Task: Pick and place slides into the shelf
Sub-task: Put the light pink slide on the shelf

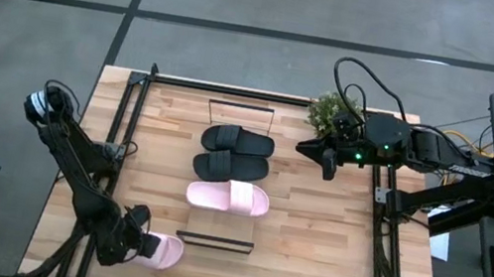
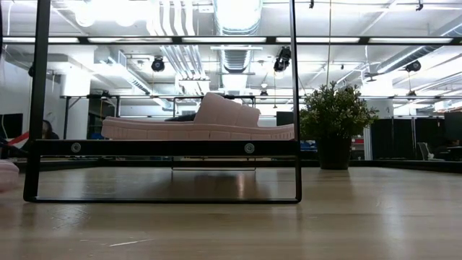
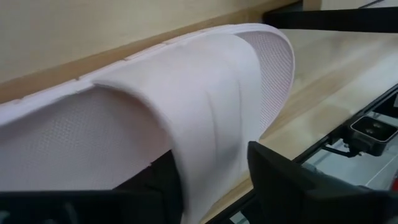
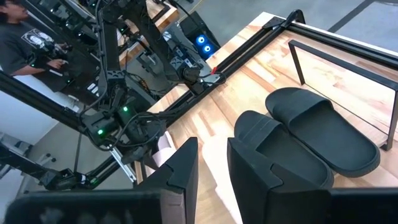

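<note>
Straddling pink slide (image 1: 160,251) strap: left claw (image 1: 131,240), low; right claw (image 1: 328,161) raised, part-open.

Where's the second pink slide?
Seen from above, the pink slide lies at the table's near left corner, off the shelf, with the left claw around its strap.

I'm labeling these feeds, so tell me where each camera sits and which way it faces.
High: overhead, facing down on the shelf; both arms show.
Low: table height, facing level at the shelf; no arm shows.
Left wrist: on the left arm, facing a pink slide between its fingers.
Right wrist: on the right arm, above the black slides.
High and low share the shelved pink slide.
</note>
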